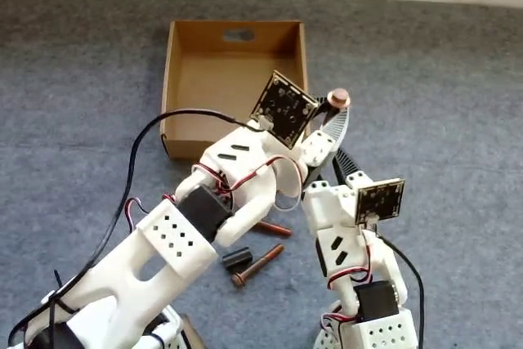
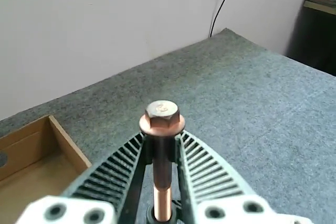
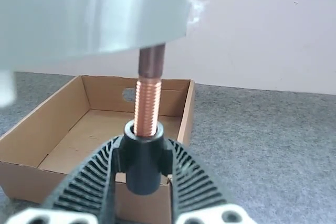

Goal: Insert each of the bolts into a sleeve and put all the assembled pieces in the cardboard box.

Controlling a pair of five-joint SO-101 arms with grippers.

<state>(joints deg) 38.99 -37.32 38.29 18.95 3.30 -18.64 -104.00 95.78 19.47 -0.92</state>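
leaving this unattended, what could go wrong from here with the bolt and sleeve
The bolt, pinched under its head by the left gripper, has its threaded end in the black sleeve held by the right gripper; a slight tilt could jam it or push the sleeve loose. Both appear to hang beside the cardboard box, not over it, so a drop would likely land on the table.

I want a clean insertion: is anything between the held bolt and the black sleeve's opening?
Nothing visible is. The left claw holds the bolt by its shank, and the threaded end stands right at the mouth of the sleeve gripped in the right claw, apparently just entering it.
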